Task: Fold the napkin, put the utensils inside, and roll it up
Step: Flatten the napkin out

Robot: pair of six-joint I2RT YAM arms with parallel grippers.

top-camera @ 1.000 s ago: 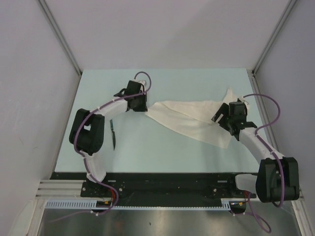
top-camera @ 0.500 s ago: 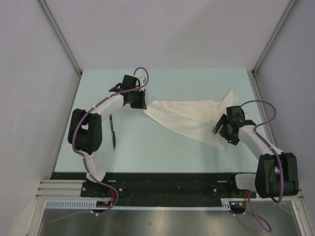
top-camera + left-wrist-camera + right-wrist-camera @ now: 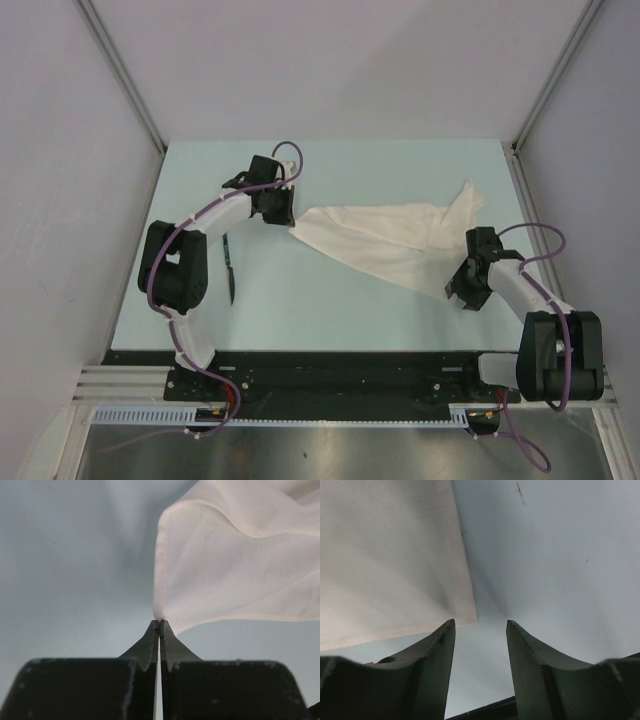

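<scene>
Napkin (image 3: 385,240) is thin, floppy cloth. It's light as anything with no stiffness at all, so in my opinion it'll sag, bunch and slide wherever you drag it. Right now it's a rumpled band running across the desk (image 3: 330,310) from centre-left to the right side, with one tip sticking out toward the far right. Corners and hems are the places to take hold. Pinch the middle and you'll probably just get a wad.

Your left fingers (image 3: 285,218) are closed tight on the left corner, and the wrist view shows the cloth fanning out from the tips. That arm reaches out over the desk with its elbow bowed to the left.

Your right fingers (image 3: 460,293) are about half apart with a corner of the napkin between them, pointing down at it. The near-right corner of the napkin sits between the tips, inside the gap. That arm is folded in close to its base, wrist tucked low.

The knife (image 3: 230,270) lies on the desk beside your left arm, apart from the cloth.
</scene>
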